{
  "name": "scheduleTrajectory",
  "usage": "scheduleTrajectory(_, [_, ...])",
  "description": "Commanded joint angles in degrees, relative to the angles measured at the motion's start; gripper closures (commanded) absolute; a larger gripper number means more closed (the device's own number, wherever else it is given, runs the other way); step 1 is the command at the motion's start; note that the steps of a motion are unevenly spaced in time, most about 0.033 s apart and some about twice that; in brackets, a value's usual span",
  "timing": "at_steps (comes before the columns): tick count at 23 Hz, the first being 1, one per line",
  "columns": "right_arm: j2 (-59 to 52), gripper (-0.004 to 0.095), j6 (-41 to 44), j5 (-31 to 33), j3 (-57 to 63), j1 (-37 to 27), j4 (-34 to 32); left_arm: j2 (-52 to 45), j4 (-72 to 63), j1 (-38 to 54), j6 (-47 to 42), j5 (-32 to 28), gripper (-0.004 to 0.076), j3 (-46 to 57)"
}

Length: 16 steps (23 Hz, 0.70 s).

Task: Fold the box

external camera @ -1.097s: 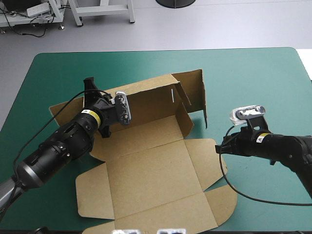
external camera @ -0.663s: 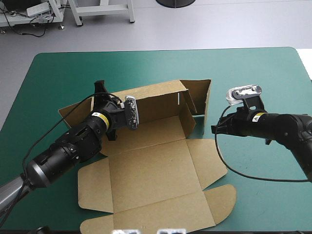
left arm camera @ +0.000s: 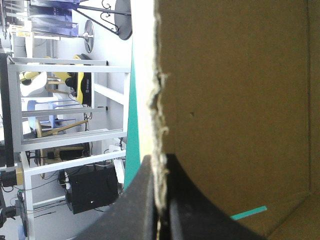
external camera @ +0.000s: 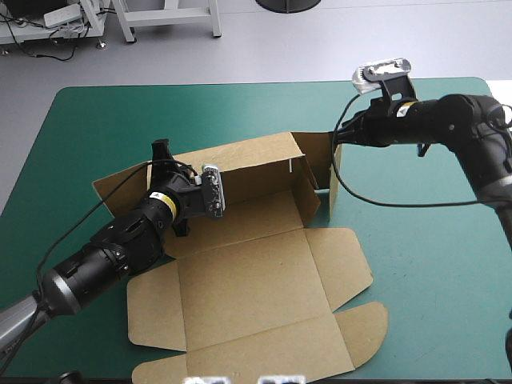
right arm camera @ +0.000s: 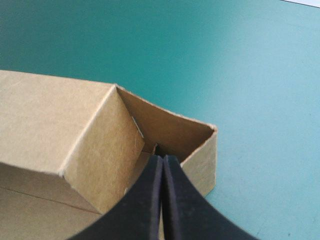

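You have the left gripper (left arm camera: 159,167) pinching the top edge of the raised back wall of the box (external camera: 240,280) mid-table, the right gripper (right arm camera: 162,159) clenched tip-to-tip at its far-right corner, with bare teal-green cover (external camera: 432,264) beyond.

We see the box (external camera: 248,280) as matt brown cardboard, its cut edge frayed and fibrous. The teal-green cover (external camera: 432,264) looks smooth and matt, the black fingers (right arm camera: 145,210) smooth, faintly glossy.
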Motion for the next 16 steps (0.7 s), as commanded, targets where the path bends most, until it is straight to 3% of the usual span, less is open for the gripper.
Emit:
scheduleTrajectory(1, [3.94,0.0921,-0.02,1.31,-10.65,0.35,1.23,-1.60,1.33,-0.28,-1.40,-0.24,0.0729,-1.25])
scheduleTrajectory(5, [13.19,0.0921,4.03,6.07,-24.64,3.98,-6.36,-1.60,0.81,-0.28,-1.70,-0.24,0.0729,-1.15])
scheduleTrajectory(9, [22.05,0.0922,5.95,10.07,-34.45,4.51,-7.09,-1.47,0.91,-0.28,-2.65,-0.71,0.0729,0.88])
scheduleTrajectory(16, [27.10,0.0922,6.64,12.31,-36.29,4.51,-8.23,-1.47,2.20,-0.28,-2.65,-0.71,0.0729,1.19])
